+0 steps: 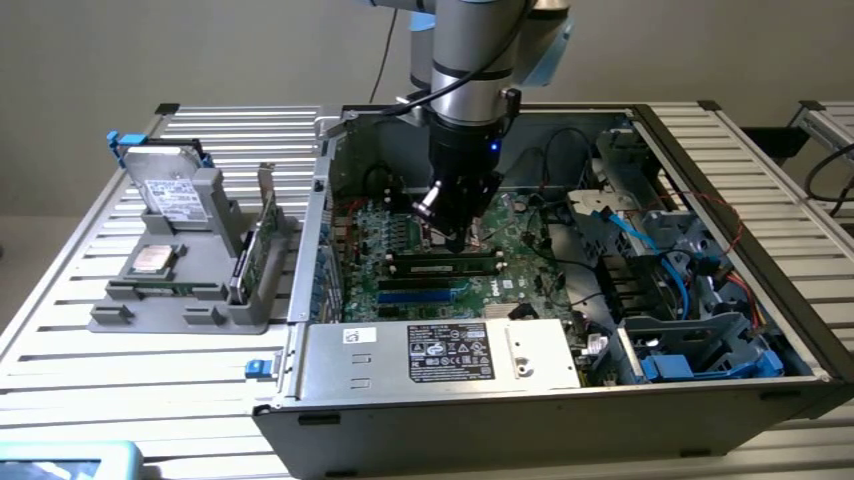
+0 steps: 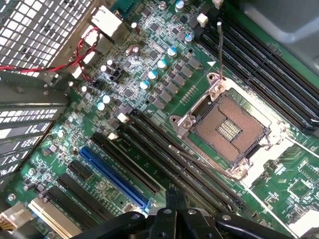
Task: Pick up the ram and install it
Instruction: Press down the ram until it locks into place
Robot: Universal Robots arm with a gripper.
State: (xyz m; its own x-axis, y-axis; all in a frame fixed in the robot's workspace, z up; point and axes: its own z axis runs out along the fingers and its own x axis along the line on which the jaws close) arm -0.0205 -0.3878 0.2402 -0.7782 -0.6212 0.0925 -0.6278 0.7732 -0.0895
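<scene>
The ram (image 1: 447, 267), a narrow dark stick with a pale label, lies along a memory slot on the motherboard (image 1: 400, 235) inside the open computer case. My gripper (image 1: 458, 238) hangs straight down into the case, its tips just above the ram's middle; I cannot tell whether they touch it. In the wrist view the gripper (image 2: 177, 206) has its fingers shut together with nothing between them, over the row of long black slots (image 2: 149, 149).
An empty CPU socket (image 2: 229, 127) lies beside the slots. The power supply (image 1: 447, 352) bounds the board at the front, and blue and black cables (image 1: 641, 250) crowd the exterior view's right. A grey fixture (image 1: 180, 300) outside holds a hard drive (image 1: 171, 190) and a green bracketed card (image 1: 260, 245).
</scene>
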